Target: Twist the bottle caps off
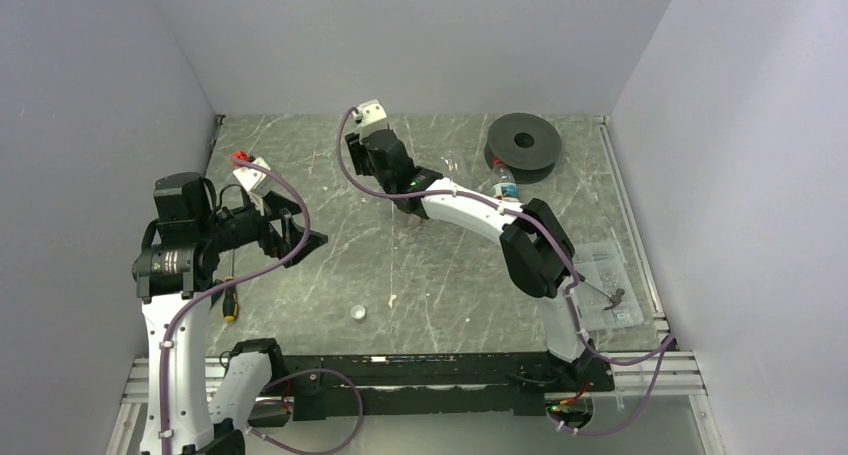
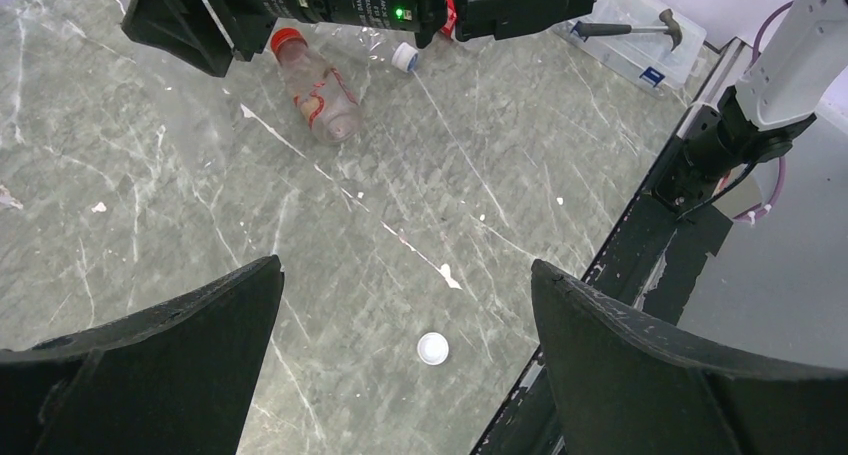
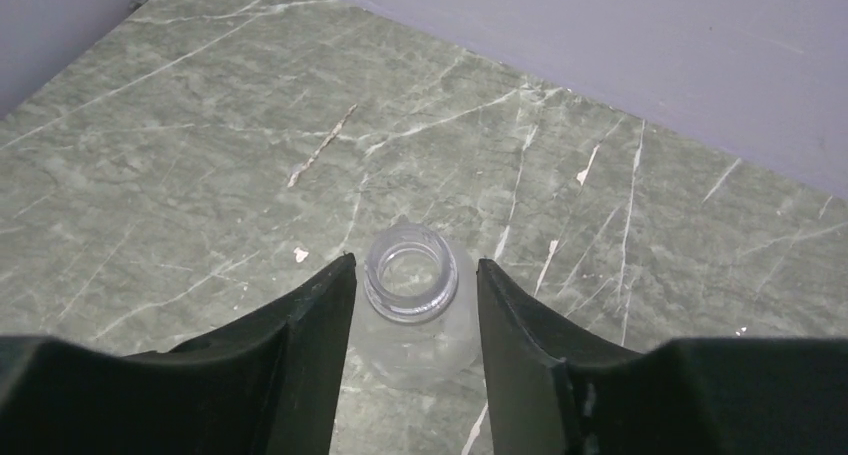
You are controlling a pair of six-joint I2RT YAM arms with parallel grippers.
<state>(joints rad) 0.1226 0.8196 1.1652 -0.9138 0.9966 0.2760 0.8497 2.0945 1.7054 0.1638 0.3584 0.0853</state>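
My right gripper (image 3: 415, 265) is partly open around a plain clear bottle (image 3: 418, 305) whose neck is uncapped. In the top view this gripper (image 1: 368, 143) reaches to the far middle of the table and hides the bottle. My left gripper (image 2: 405, 265) is open and empty, high over a loose white cap (image 2: 433, 348), which shows near the front (image 1: 357, 313). In the top view the left gripper (image 1: 305, 237) is at the left. A red-capped bottle (image 2: 315, 90) lies under the right arm. A bottle with a red label (image 1: 503, 182) lies by the spool.
A big black spool (image 1: 522, 145) sits at the back right. A clear box with a hammer (image 1: 610, 290) lies at the right edge and shows in the left wrist view (image 2: 640, 30). A yellow-handled screwdriver (image 1: 230, 300) lies at the left. Another clear bottle (image 1: 450, 163) lies beside the right arm.
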